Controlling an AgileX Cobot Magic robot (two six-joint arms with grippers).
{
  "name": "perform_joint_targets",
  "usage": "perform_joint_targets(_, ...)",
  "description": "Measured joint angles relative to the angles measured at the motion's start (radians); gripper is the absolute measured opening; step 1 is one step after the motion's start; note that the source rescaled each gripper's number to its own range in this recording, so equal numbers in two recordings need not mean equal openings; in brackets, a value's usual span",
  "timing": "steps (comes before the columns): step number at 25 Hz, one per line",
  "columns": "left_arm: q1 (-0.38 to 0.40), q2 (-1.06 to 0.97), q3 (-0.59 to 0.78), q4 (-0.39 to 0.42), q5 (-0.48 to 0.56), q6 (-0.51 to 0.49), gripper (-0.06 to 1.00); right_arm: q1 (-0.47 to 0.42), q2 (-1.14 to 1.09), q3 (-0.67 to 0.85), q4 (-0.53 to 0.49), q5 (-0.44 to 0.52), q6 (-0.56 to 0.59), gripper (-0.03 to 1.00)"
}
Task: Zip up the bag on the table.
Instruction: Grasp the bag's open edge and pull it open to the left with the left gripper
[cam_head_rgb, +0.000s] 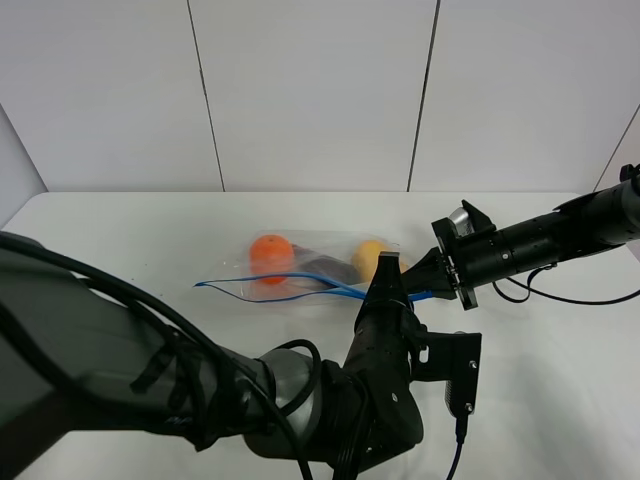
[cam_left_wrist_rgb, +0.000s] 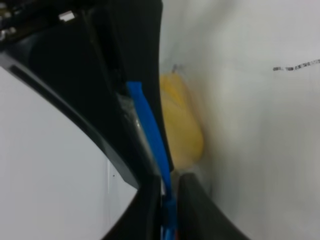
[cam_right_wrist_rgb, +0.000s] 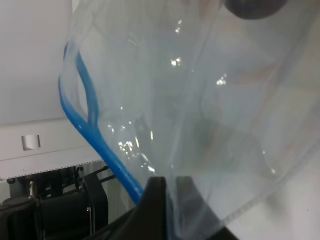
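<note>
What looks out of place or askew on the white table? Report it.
The blue zipper strip of the crinkly clear plastic zip bag gapes: toward the high view's left, in front of the round orange fruit, its two halves bow apart. Nothing has spilled.

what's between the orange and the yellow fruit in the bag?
A dark object, inside the bag, between the orange and the yellow fruit; what it is I cannot tell. Shows in the high view.
</note>
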Motion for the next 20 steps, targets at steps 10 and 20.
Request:
perform_joint_targets(10, 0.0, 0.0, 0.0, 0.0, 0.001, 0.0, 0.0, 0.0, 0.0, 0.0, 0.0, 0.0, 0.0, 0.0)
perform_joint_targets(20, 0.0, 0.0, 0.0, 0.003, 0.052, 0.016, 0.0, 0.003, 0.0, 0.0, 0.011, 0.003, 0.0, 0.0)
